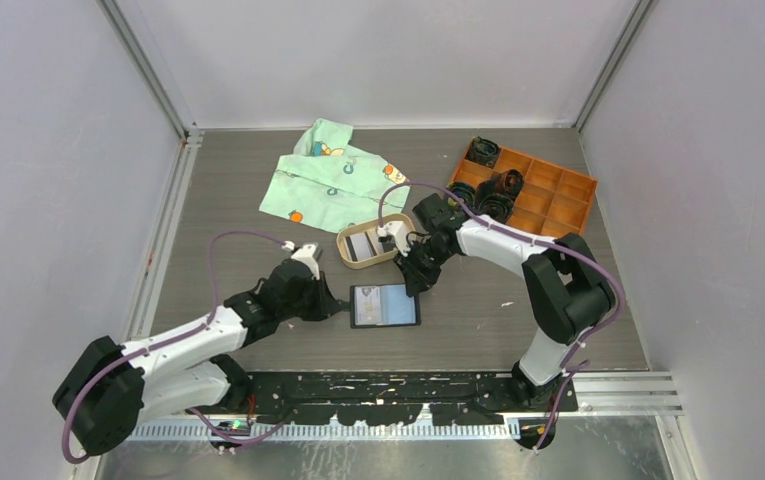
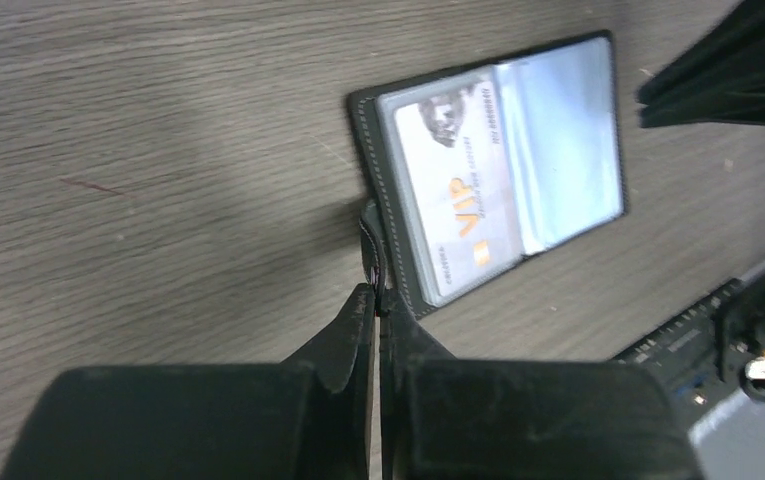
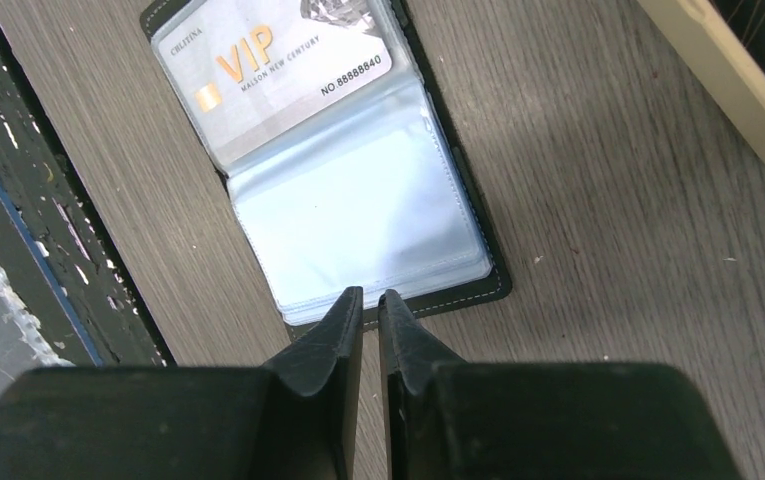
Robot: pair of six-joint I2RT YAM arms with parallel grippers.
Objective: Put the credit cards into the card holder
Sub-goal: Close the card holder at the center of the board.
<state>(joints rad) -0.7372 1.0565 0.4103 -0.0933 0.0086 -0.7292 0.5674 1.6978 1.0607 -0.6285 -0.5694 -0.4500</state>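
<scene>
Your left gripper (image 2: pixel 373 300) pinches the snap tab (image 2: pixel 368 243) of the open card holder (image 2: pixel 558 130), flat on the table (image 2: pixel 158 150), with a VIP card (image 2: pixel 453 190) pocketed. Your right gripper (image 3: pixel 368 297), fingers nearly together, sits at its opposite edge.

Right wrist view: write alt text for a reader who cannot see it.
An open black card holder lies on a wood-grain table, a silver VIP card in one clear pocket, the other empty. The right pincer, nearly closed, points at its edge.
</scene>
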